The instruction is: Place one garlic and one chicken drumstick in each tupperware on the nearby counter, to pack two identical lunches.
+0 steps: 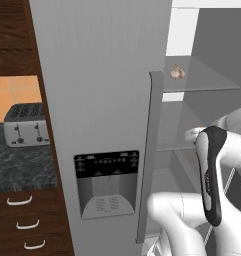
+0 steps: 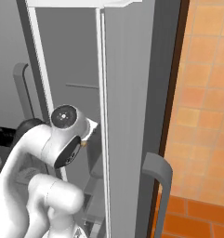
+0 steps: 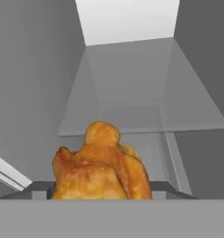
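Observation:
A golden-brown chicken drumstick (image 3: 100, 167) sits right at the bottom middle of the hand view, in front of a glass fridge shelf (image 3: 146, 111). The fingertips show on either side of it. My gripper (image 2: 87, 135) reaches into the open fridge, and a small orange piece of the drumstick (image 2: 83, 144) shows at its tip, so it looks shut on the drumstick. One garlic (image 1: 177, 73) lies on the upper glass shelf (image 1: 207, 82), above and behind the hand. The counter (image 1: 22, 167) is at the left. The tupperware is out of view.
The closed fridge door (image 1: 102, 90), with its dispenser (image 1: 107, 182) and tall handle (image 1: 148, 150), stands between the counter and the open compartment. A silver toaster (image 1: 26, 125) stands on the counter. The open right door (image 2: 127, 116) hems the arm in, with orange tiled wall (image 2: 201, 93) beyond.

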